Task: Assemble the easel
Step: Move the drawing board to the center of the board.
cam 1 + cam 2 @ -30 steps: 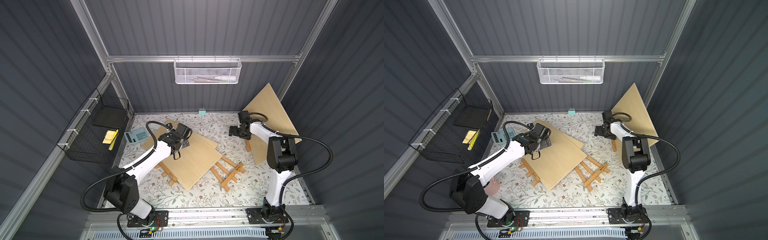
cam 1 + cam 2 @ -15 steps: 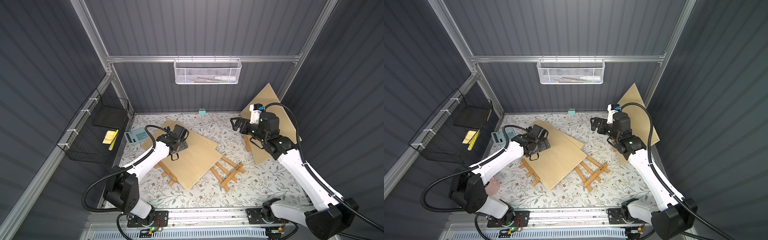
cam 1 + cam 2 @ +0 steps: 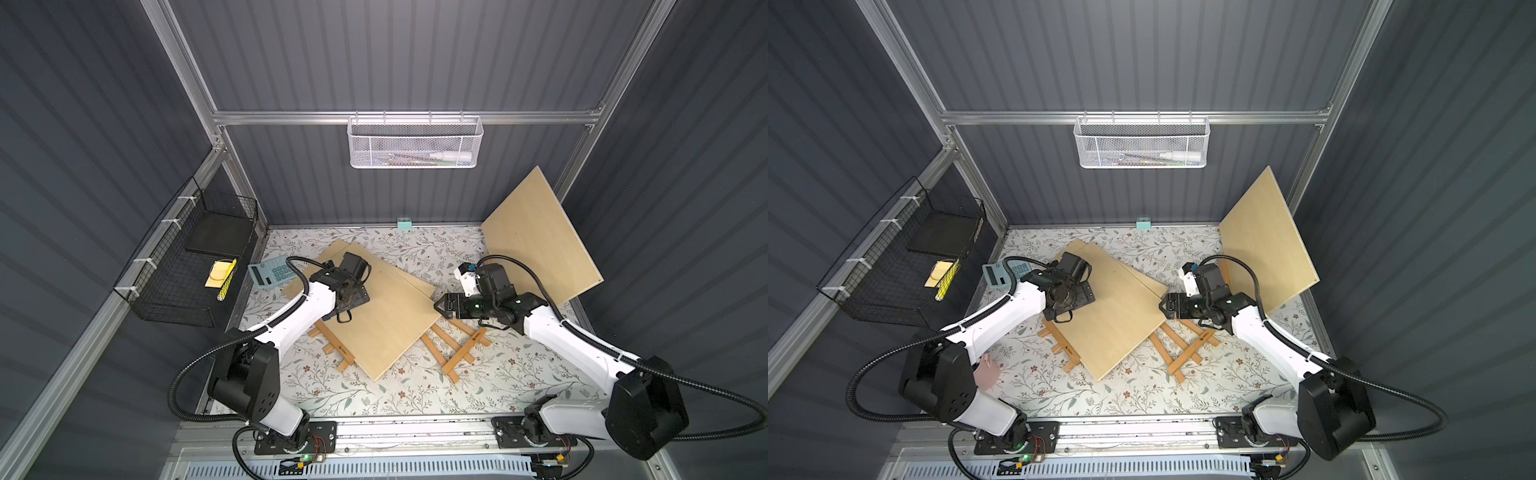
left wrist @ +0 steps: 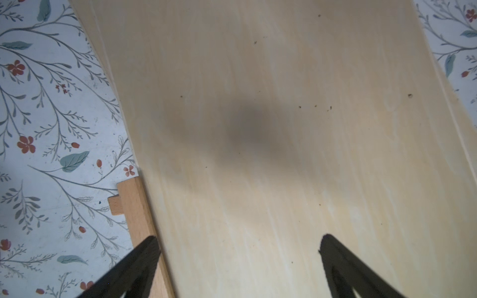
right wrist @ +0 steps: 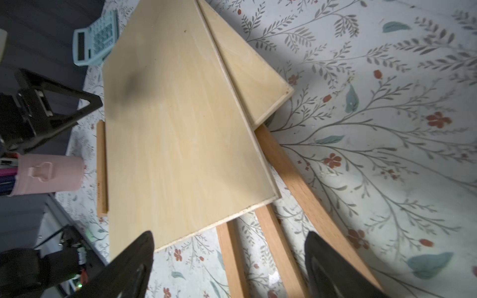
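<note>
Boards hide most of the easel (image 3: 465, 351), which lies flat on the floral bench (image 3: 415, 395) near its middle. Only the ends of its wooden slats show, sticking out on the left and right of the stack. Two plywood boards rest on it. The top board (image 3: 386, 324) is the larger visible sheet, and the lower board (image 3: 409, 272) shows as a strip along the far edge. A third board (image 3: 540, 241) leans against the right wall, well apart from the stack.

The left gripper (image 4: 238, 241) hangs over the left part of the top board with its fingers spread wide and nothing between them. In the left wrist view one finger sits over an easel slat at the board's edge and the other over bare plywood. Whether they touch the wood cannot be told.

The right gripper (image 5: 229, 237) is at the right-hand corner of the top board, also parted and empty. In its wrist view one finger lies by the board's edge and the other over an easel leg.

A blue calculator (image 3: 272, 272) lies just beside the stack on the far left. A black wire basket (image 3: 174, 286) hangs on the left wall and a white mesh basket (image 3: 415, 145) on the back wall. A pink cup (image 3: 986, 372) stands near the left arm's base.
</note>
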